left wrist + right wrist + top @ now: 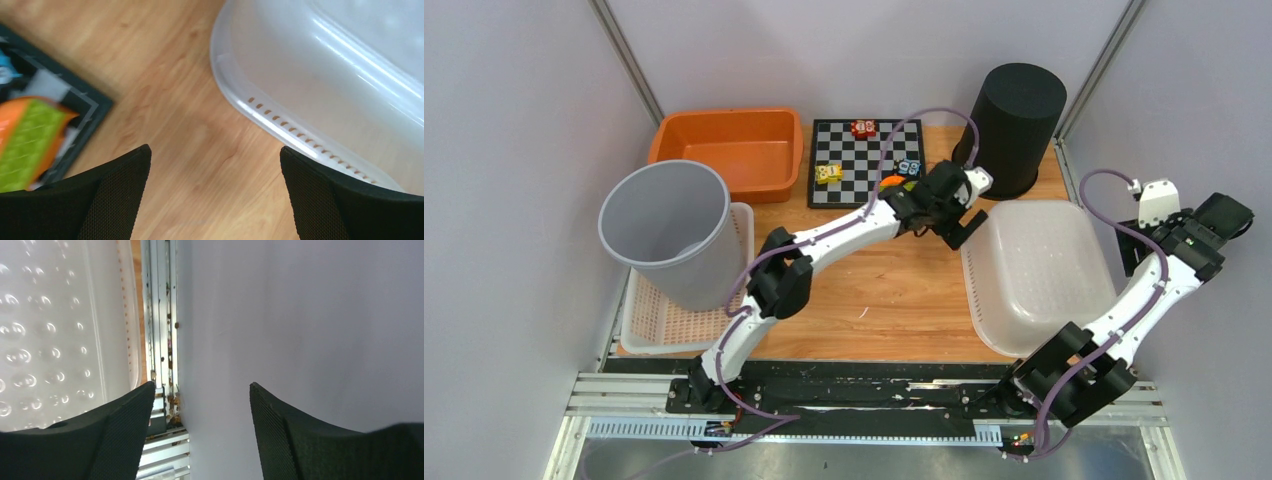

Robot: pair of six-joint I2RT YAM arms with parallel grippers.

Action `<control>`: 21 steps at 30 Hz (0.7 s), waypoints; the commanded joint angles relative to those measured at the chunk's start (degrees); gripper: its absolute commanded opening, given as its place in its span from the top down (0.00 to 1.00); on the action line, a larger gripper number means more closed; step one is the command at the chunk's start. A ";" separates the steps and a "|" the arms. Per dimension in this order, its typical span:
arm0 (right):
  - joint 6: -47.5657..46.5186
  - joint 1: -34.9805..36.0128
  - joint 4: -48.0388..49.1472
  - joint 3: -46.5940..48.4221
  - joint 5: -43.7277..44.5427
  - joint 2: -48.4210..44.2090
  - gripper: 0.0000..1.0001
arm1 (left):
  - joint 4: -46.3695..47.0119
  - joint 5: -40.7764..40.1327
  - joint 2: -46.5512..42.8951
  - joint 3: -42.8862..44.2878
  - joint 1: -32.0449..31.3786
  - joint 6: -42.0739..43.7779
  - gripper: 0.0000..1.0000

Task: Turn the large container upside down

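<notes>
Container [1036, 275] upside down (translucent white)

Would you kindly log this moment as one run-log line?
large translucent white plastic tub: upside down on wooden table | left gripper: open, empty, beside its rim | right gripper: open, empty, apart from tub

The large container [1034, 275] lay on the right side of the table [874, 290], a cylinder [1019, 120] behind it. A chessboard [864, 165] sat mid-back. At left, a bin [669, 235] stood in a basket [649, 330], a tub [729, 150] behind.
</notes>
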 commanded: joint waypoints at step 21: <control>21.03 48.30 -15.93 12.54 -9.34 -7.42 0.12 | -26.20 -11.17 -59.05 -22.17 12.30 24.25 0.00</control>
